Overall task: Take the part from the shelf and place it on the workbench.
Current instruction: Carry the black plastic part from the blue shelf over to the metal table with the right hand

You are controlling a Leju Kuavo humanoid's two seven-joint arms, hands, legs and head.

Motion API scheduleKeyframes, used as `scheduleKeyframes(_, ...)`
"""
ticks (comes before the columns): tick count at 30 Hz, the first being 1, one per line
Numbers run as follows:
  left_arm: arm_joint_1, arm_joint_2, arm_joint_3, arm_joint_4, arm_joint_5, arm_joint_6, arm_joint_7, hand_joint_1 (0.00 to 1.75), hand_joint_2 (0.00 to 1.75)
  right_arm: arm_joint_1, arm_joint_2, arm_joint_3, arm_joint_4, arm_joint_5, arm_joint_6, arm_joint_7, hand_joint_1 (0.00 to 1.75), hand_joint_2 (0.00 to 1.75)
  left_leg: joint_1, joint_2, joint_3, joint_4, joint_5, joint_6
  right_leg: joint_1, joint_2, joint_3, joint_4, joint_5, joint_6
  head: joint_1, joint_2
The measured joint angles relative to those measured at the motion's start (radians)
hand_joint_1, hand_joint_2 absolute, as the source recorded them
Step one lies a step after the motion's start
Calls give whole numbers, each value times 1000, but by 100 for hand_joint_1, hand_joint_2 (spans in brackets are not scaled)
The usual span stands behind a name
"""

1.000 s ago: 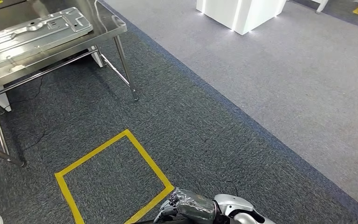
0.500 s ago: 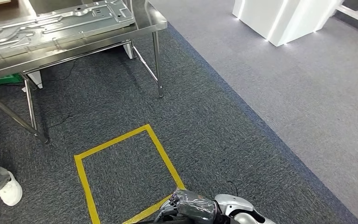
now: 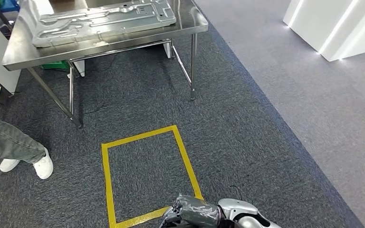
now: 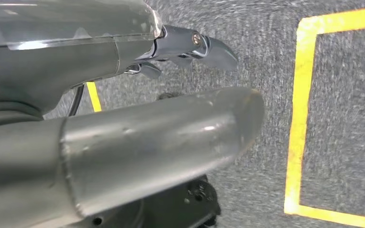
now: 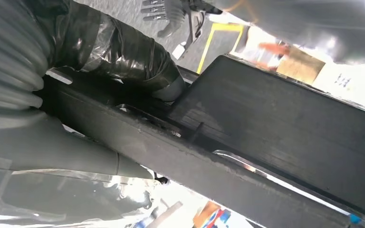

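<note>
The right hand (image 5: pixel 100 52) grips one long black part (image 5: pixel 266 156), cut off at the frame edges; in the head view it sits at the lower edge (image 3: pixel 190 214). The left hand (image 4: pixel 123 104) hangs over the carpet, thumb and fingers apart, holding nothing. One steel workbench (image 3: pixel 14 57) carries one pressed metal panel (image 3: pixel 104 21). One yellow floor square (image 3: pixel 147 175); one person's leg (image 3: pixel 9 140), cropped.

Bright even light, blurred wrist views
</note>
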State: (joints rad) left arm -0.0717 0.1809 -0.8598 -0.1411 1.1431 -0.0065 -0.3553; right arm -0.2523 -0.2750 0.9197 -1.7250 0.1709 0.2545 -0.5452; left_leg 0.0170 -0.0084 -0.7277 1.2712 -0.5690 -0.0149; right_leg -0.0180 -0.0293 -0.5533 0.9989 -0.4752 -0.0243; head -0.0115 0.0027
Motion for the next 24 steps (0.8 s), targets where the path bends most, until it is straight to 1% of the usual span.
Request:
scheduleKeyframes(1,1,0,0,0,0,-3,-1,0,0,1,0,0,0,0,0,0,175,175,2,3,-2,4,9,-3,0,-14,1,1,-2,1,0,0)
scheduleKeyframes(2,2,0,0,0,0,-5,-2,0,0,1,0,0,1,0,0,0,175,175,4,8,18,-32,36,-5,0,-27,3,2,-5,3,0,0)
scheduleKeyframes(3,3,1,0,0,0,-7,-4,0,0,2,0,0,1,0,0,-1,175,175,5,22,53,-97,71,-5,1,-40,7,4,-9,6,0,0)
scheduleKeyframes(4,2,1,0,0,0,-8,-5,0,0,2,0,0,1,0,0,-1,175,175,2,43,92,-164,95,-3,2,-50,9,6,-15,11,0,0)
scheduleKeyframes(5,0,2,0,0,0,-9,-6,0,0,3,0,0,1,-1,0,-1,175,175,-1,59,121,-217,111,2,5,-58,11,9,-20,17,0,0)
scheduleKeyframes(6,0,2,0,0,0,-10,-7,0,0,3,-1,0,1,-1,1,-2,175,175,-4,72,137,-247,116,9,8,-65,13,11,-24,22,0,0)
scheduleKeyframes(7,1,2,0,0,0,-11,-8,0,0,3,-1,0,1,-2,2,-2,175,175,-8,74,141,-255,110,15,11,-71,15,12,-26,28,0,0)
scheduleKeyframes(9,9,2,0,0,2,-13,-9,0,0,4,-1,0,1,-5,7,-4,175,175,-8,62,140,-258,110,29,11,-80,21,13,-31,37,0,0)
scheduleKeyframes(10,10,1,0,0,4,-14,-10,0,0,4,-1,0,0,-8,11,-5,175,175,-6,57,142,-261,111,35,9,-68,20,21,-40,43,0,0)
scheduleKeyframes(11,10,1,0,0,6,-16,-10,0,0,5,-1,-1,0,-11,14,-6,175,175,-4,52,144,-265,112,42,7,-48,11,46,-58,47,0,0)
scheduleKeyframes(12,7,1,0,0,8,-19,-10,0,0,7,-2,-1,0,-14,17,-7,175,175,-2,47,146,-268,114,48,5,-22,-9,91,-86,51,0,0)
scheduleKeyframes(13,3,1,0,0,9,-21,-11,0,0,10,-2,-2,0,-17,18,-7,175,175,-3,43,146,-268,113,52,4,4,-40,154,-118,52,1,0)
scheduleKeyframes(14,1,1,0,0,10,-25,-11,0,0,15,-2,-2,0,-20,18,-8,175,175,-4,37,146,-267,112,55,4,17,-75,220,-144,53,0,0)
scheduleKeyframes(15,0,1,0,0,11,-28,-12,0,0,20,-2,-3,0,-23,18,-8,175,175,-5,32,147,-267,111,57,4,23,-105,271,-156,54,0,0)
scheduleKeyframes(16,-1,0,0,0,12,-33,-13,0,0,25,-2,-4,0,-25,19,-8,175,175,-6,26,148,-265,110,57,4,25,-120,290,-147,53,0,0)
scheduleKeyframes(17,0,0,0,0,14,-38,-14,0,0,29,-2,-5,0,-27,19,-9,175,175,-7,20,150,-264,108,57,4,25,-117,271,-119,51,0,0)
scheduleKeyframes(18,0,0,0,0,16,-43,-17,0,0,32,-2,-6,0,-28,19,-10,175,175,-7,15,153,-261,105,56,4,25,-97,218,-79,48,0,0)
scheduleKeyframes(19,0,-1,0,0,17,-47,-20,0,0,33,-2,-8,0,-29,20,-11,175,175,-7,11,155,-259,102,53,5,26,-70,152,-43,44,0,0)
scheduleKeyframes(20,-1,-1,0,0,18,-50,-23,0,0,35,-2,-9,-1,-29,20,-12,175,175,-9,7,156,-256,98,49,6,27,-46,93,-20,39,0,0)
scheduleKeyframes(21,-1,-1,0,0,18,-53,-26,0,0,36,-3,-11,-3,-29,20,-12,175,175,-10,4,155,-254,96,44,8,28,-31,55,-9,36,0,0)
scheduleKeyframes(22,-2,-1,0,0,19,-55,-27,0,0,39,-3,-13,-5,-30,20,-13,175,175,-12,3,154,-253,95,39,10,29,-26,39,-9,32,0,0)
scheduleKeyframes(23,-2,-1,0,0,19,-56,-28,0,0,41,-3,-15,-6,-30,20,-13,175,175,-13,2,153,-254,94,33,12,30,-26,34,-10,29,0,0)
scheduleKeyframes(24,-1,-1,0,0,19,-58,-29,0,0,43,-3,-17,-8,-31,21,-13,175,175,-12,2,153,-255,93,28,10,30,-25,32,-9,23,0,0)
